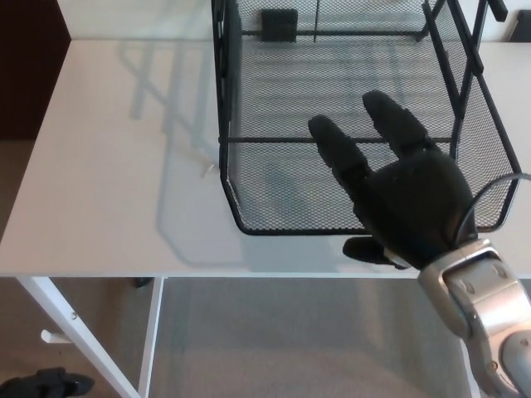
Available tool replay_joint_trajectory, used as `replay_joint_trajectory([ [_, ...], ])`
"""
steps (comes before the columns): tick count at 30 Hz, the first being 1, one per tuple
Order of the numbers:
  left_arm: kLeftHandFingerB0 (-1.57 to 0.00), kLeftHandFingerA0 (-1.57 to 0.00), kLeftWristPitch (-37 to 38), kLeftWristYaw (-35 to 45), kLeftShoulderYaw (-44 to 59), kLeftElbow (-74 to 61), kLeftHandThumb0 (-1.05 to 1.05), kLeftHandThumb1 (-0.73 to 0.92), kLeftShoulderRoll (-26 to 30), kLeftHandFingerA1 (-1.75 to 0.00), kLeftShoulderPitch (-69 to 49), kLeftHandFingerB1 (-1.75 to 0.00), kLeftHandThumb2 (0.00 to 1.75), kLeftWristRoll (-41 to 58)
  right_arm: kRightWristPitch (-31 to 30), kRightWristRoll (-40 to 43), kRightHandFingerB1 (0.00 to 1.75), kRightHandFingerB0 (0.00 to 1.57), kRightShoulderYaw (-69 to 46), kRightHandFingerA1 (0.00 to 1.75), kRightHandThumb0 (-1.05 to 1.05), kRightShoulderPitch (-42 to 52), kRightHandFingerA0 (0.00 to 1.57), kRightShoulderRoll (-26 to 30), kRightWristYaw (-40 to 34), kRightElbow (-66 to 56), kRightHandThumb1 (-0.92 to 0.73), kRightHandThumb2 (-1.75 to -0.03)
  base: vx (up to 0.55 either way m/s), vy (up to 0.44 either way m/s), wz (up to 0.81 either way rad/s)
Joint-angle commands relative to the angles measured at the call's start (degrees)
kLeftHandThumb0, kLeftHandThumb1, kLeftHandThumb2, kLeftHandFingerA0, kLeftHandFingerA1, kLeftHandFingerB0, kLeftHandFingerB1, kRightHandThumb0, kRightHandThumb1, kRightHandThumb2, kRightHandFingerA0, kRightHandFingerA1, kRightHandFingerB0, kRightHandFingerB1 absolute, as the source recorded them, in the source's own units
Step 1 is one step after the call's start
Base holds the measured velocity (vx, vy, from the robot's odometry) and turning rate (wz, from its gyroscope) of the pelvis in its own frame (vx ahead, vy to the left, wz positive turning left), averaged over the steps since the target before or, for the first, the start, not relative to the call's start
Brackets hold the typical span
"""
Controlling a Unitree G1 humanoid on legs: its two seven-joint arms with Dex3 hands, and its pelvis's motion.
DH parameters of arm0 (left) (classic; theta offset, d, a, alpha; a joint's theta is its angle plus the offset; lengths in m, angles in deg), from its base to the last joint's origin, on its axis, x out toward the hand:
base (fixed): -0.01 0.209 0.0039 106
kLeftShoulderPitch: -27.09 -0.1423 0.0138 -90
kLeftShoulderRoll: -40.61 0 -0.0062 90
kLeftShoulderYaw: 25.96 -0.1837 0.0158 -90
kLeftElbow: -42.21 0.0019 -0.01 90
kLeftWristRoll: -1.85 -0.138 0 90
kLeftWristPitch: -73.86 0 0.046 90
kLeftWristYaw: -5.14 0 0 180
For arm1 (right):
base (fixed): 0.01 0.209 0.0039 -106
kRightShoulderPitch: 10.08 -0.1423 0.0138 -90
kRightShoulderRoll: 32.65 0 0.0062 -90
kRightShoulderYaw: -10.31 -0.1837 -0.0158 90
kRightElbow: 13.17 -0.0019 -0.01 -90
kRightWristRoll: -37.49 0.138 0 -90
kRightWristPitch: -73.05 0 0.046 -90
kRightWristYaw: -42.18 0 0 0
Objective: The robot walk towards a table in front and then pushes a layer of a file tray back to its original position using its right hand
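Note:
A black wire-mesh file tray point(274, 191) stands on the white table point(108, 182), inside a black frame point(222, 75) with upright posts. Its lowest layer sticks out toward me, its front rim point(290, 230) lying just inside the table's near edge. My right hand point(398, 195) is open, its two fingers point(336, 149) stretched flat over the mesh and its palm against the front right part of the rim. The thumb shows below the rim. The hand hides part of the tray's front rim. My left hand is at the bottom left corner of the picture.
The table's near edge point(99, 272) runs across the lower picture, with a white leg point(75, 327) below it at the left. A dark cabinet point(29, 66) stands at the far left. A small black block point(280, 23) sits at the tray's back.

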Motion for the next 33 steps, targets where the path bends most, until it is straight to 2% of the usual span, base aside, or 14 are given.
replay_joint_trajectory([
  [1,-0.34,-0.49,-0.99,0.31,0.21,0.0,-0.29,0.69,0.54,-0.42,0.15,-0.36,0.61,-0.27,-3.52,-1.77,0.0,0.0,1.2,0.01,-0.95,-4.39,0.0,-0.07,2.57,4.62,-0.6,-0.96,0.0,0.0,0.0],
  [5,-0.34,-0.5,-0.34,0.26,0.1,0.16,-0.28,0.68,0.55,-0.42,0.2,-0.36,0.61,-0.35,-5.05,-1.34,0.0,0.0,2.35,0.01,-0.95,-7.86,0.0,-0.62,2.35,9.68,-0.6,-0.97,0.0,0.0,0.0],
  [10,-0.34,-0.49,0.36,0.13,-0.02,0.45,-0.27,0.68,0.7,-0.42,0.0,-0.36,0.61,-0.52,-6.04,0.08,0.0,0.0,3.35,0.0,-0.9,-11.14,0.0,-1.64,2.47,14.62,-0.55,-0.9,0.0,0.0,0.0],
  [18,-0.34,-0.5,-0.09,0.19,-0.05,-0.15,-0.28,0.69,0.67,-0.42,-0.09,-0.36,0.61,-0.5,-8.12,0.19,0.0,0.0,5.3,0.02,-0.97,-16.63,0.0,-2.43,2.9,21.14,-0.62,-1.0,0.0,0.0,0.0],
  [33,-0.33,-0.51,0.34,0.12,-0.28,-0.5,-0.28,0.69,0.93,-0.42,-0.07,-0.36,0.61,-0.86,-9.25,3.08,0.0,0.0,6.91,0.0,-0.9,-21.59,0.0,-4.48,2.53,22.38,-0.57,-0.9,0.0,0.0,0.0],
])
